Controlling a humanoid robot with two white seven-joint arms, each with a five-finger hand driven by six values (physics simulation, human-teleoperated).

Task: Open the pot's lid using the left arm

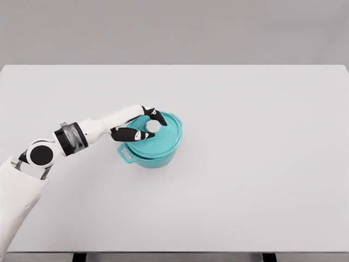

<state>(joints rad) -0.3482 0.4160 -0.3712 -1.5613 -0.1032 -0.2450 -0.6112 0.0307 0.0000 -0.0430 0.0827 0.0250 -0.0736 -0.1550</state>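
While your left hand [143, 124] sits over the teal pot [154, 146] near the counter [262, 164] middle, its dark fingers [132, 134] are curled either side of the white knob [153, 125] on the lid [158, 136]. Whether they touch it, I cannot tell. Close firmly, then lift straight up so the pot stays put.

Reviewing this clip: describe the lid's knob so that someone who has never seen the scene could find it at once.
Start at the white table; its only object is a teal pot, left of centre. On top sits the matching teal lid, and the knob is the small white round piece at its middle. It stands out as the one pale spot on the teal, framed by the dark fingers of the left hand.
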